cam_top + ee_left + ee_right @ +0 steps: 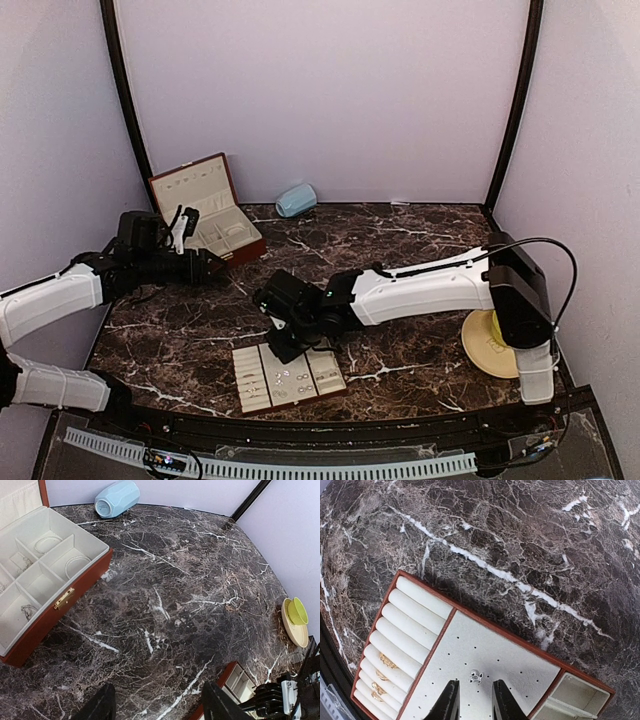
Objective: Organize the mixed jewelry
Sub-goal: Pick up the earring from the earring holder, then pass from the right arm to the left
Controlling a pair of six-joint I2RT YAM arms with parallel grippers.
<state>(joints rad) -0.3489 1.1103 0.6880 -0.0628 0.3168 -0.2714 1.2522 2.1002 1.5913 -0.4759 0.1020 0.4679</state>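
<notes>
The jewelry tray (pixel 490 626) has cream ring rolls on its left, and some of those rolls hold gold rings (pixel 387 661). A small silvery earring (pixel 476 677) lies on the tray's perforated middle panel. It sits just ahead of my right gripper (pixel 476 702), whose narrowly parted tips do not touch it. In the top view the right gripper (pixel 286 345) hangs over the tray (pixel 288 377). My left gripper (pixel 159 706) is open and empty over bare marble, in front of the open red-brown box (pixel 60 602). Thin bangles (pixel 76 564) and a chain (pixel 27 611) lie in the box's compartments.
A pale blue faceted object (pixel 296 199) lies on its side at the back wall. A yellow plate with a green cup (pixel 296 614) stands at the right edge beside the right arm's base (pixel 520 300). The marble tabletop (pixel 400 240) stretches between box and tray.
</notes>
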